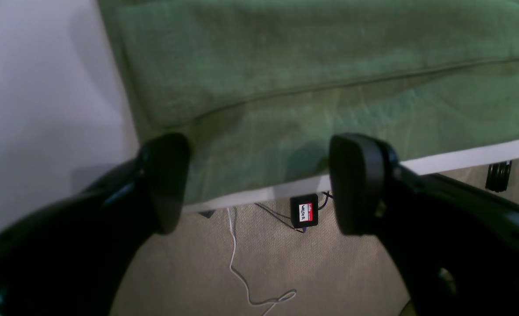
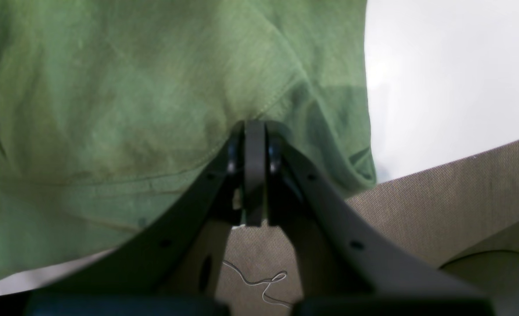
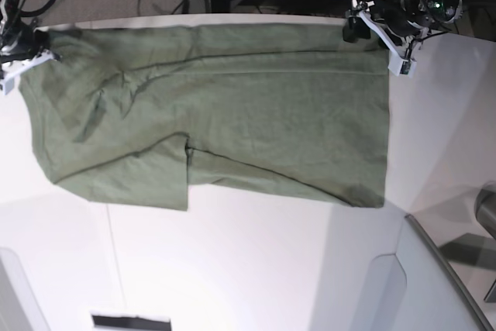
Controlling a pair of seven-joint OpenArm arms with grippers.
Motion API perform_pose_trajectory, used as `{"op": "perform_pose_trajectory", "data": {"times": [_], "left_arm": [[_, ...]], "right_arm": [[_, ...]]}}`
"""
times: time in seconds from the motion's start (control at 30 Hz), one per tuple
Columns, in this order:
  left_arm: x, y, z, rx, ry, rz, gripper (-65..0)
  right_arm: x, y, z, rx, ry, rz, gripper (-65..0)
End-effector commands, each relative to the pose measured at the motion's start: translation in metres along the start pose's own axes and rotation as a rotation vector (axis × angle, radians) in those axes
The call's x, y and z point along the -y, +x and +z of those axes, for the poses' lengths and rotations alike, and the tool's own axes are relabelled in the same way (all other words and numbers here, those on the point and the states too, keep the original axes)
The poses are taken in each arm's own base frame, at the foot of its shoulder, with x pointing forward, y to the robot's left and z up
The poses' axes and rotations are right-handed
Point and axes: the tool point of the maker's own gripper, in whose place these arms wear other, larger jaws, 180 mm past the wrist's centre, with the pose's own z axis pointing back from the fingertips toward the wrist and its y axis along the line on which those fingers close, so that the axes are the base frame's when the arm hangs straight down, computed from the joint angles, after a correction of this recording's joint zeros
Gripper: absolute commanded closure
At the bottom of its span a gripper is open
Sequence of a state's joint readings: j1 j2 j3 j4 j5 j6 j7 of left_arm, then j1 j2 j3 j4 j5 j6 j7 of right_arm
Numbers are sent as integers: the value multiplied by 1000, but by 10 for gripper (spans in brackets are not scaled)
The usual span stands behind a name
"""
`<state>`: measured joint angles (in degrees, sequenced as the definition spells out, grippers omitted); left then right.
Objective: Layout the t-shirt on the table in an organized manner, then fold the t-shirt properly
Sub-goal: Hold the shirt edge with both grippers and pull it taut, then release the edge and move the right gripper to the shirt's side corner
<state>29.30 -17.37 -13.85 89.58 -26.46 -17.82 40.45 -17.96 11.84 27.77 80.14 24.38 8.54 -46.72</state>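
Base view shows the t-shirt (image 3: 232, 106) spread on the bench (image 3: 248, 269), reaching its far edge. Right gripper (image 2: 255, 131), jaws pinched on a corner, likely anchors it; left gripper (image 1: 259, 184), jaws wide, hovers at the opposite far-edge corner, holding nothing.

t-shirt (image 2: 110, 109) cut off by right-wrist frame edges; collar unseen

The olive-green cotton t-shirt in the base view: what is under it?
The olive-green cotton t-shirt lies spread on the large white smooth table, whose bare top shows around it. Whatever else might lie beneath the cloth is covered.
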Motion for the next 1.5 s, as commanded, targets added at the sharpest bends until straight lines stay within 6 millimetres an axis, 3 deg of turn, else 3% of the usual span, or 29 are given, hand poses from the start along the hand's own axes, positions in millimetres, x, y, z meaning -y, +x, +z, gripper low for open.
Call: {"op": "perform_pose_trajectory", "data": {"times": [0.0, 0.23, 0.47, 0.53, 0.67, 0.87, 0.93, 1.13, 1.33, 1.47], "left_arm": [[-4, 7, 5, 11, 14, -17, -476], [10, 35, 18, 65, 0, -69, -476], [3, 82, 38, 143, 41, -95, -476], [-2, 94, 38, 165, 53, -93, -476], [-10, 109, 30, 180, 62, -76, -476], [-21, 127, 11, 183, 59, -28, -476], [-24, 135, 8, 192, 59, -15, -476], [-24, 153, 7, 223, 55, -10, -476], [-26, 146, 6, 207, 59, -9, -476], [-27, 136, 6, 190, 62, -7, -476]], "right_arm": [[4, 12, 5, 32, -9, 13, -2], [-10, 38, 21, 100, 9, 45, -5], [-26, 97, 35, 191, 32, 65, -12], [-44, 115, 34, 201, 62, 94, -57], [-86, 149, 41, 211, 132, 144, -216], [-176, 189, 42, 237, 282, 207, -438], [-198, 193, 30, 185, 311, 222, -471], [-241, 198, -5, 155, 323, 309, -434], [-242, 192, -34, 138, 283, 349, -434], [-230, 197, -40, 155, 202, 428, -434]]}}
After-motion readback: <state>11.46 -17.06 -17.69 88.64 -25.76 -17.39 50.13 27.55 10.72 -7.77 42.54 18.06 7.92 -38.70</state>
